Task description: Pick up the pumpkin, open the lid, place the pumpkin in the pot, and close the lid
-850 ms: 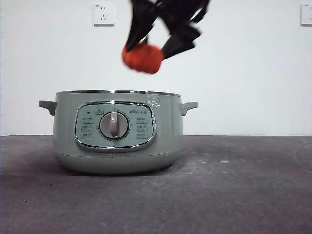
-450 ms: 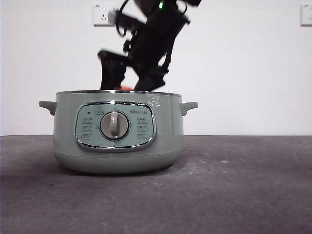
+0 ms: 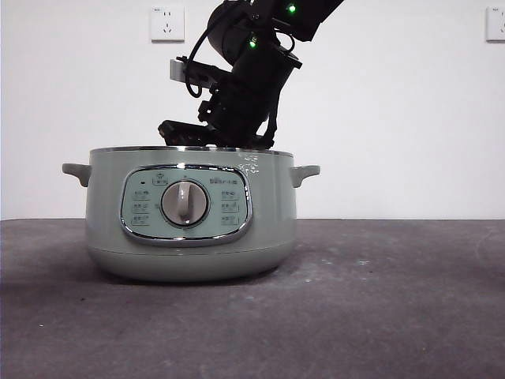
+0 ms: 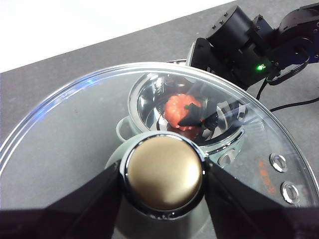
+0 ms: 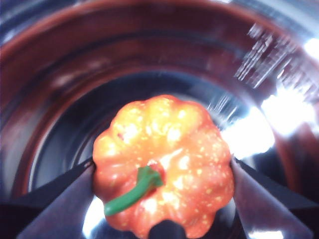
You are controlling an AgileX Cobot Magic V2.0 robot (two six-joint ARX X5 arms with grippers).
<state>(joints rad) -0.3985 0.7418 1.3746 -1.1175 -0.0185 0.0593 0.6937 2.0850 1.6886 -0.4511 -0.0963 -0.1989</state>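
Right pincer grips pumpkin inside pot; left pincer clamps lid (grey table).

White wall, two wall sockets, dark grey tabletop.

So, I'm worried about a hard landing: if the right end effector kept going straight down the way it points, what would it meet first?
Probably the shiny inner floor of the pot. The right end effector holds the pumpkin inside it, so the pumpkin would likely touch first; the remaining gap is unclear.
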